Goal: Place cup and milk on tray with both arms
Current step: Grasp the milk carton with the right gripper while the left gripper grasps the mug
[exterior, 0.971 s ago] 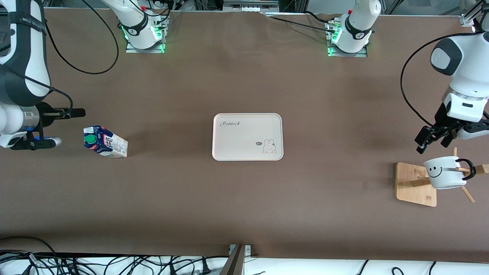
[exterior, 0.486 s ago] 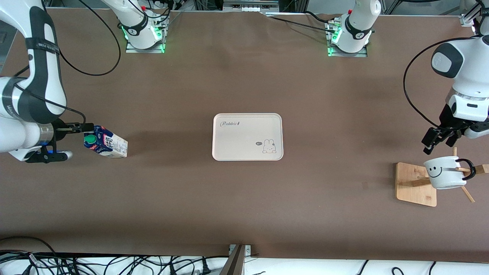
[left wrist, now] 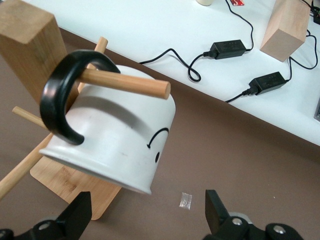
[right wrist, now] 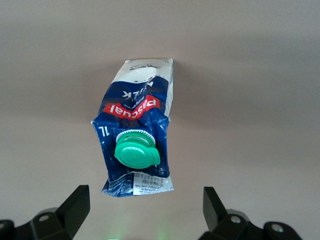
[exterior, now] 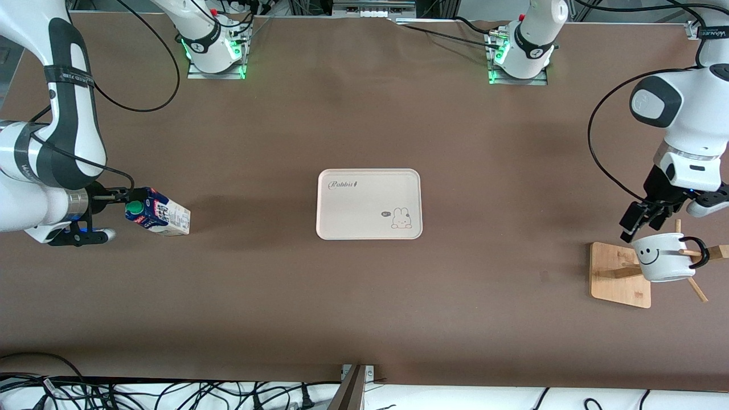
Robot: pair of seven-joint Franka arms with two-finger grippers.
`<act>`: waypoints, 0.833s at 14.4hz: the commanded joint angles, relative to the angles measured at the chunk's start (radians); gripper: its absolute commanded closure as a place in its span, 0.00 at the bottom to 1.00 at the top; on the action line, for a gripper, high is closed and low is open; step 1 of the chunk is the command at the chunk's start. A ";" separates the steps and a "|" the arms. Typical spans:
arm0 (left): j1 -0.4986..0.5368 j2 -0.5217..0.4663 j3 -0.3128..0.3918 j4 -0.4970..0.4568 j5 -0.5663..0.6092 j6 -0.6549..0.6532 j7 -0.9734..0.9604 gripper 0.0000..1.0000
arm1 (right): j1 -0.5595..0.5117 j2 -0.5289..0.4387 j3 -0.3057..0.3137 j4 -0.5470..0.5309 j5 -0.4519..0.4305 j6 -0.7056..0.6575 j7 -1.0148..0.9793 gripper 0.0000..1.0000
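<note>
Still empty and spread wide, the right gripper sat at the milk's cap and risked toppling it, the tray lay bare mid-table, and the open left gripper above the pegged cup could snag its handle.

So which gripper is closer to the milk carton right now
The right. The right gripper is open right beside the milk at its cap end; the left gripper hangs open over the cup.
</note>
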 commanded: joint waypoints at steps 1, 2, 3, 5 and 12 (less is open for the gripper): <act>0.001 0.079 -0.003 0.103 -0.029 0.004 0.021 0.00 | 0.003 -0.004 0.000 -0.009 0.013 0.013 0.008 0.00; -0.001 0.079 -0.001 0.104 -0.031 0.004 0.026 0.00 | 0.003 0.002 0.000 -0.009 0.013 0.014 0.008 0.00; 0.001 0.079 -0.001 0.104 -0.029 0.004 0.028 0.00 | 0.003 0.010 0.000 -0.009 0.012 0.016 0.007 0.00; 0.002 0.081 -0.001 0.106 -0.029 0.004 0.066 0.09 | 0.005 0.021 0.000 -0.009 0.010 0.027 -0.010 0.00; 0.007 0.079 -0.001 0.106 -0.031 0.004 0.124 0.60 | 0.002 0.047 0.000 -0.009 0.013 0.033 -0.039 0.00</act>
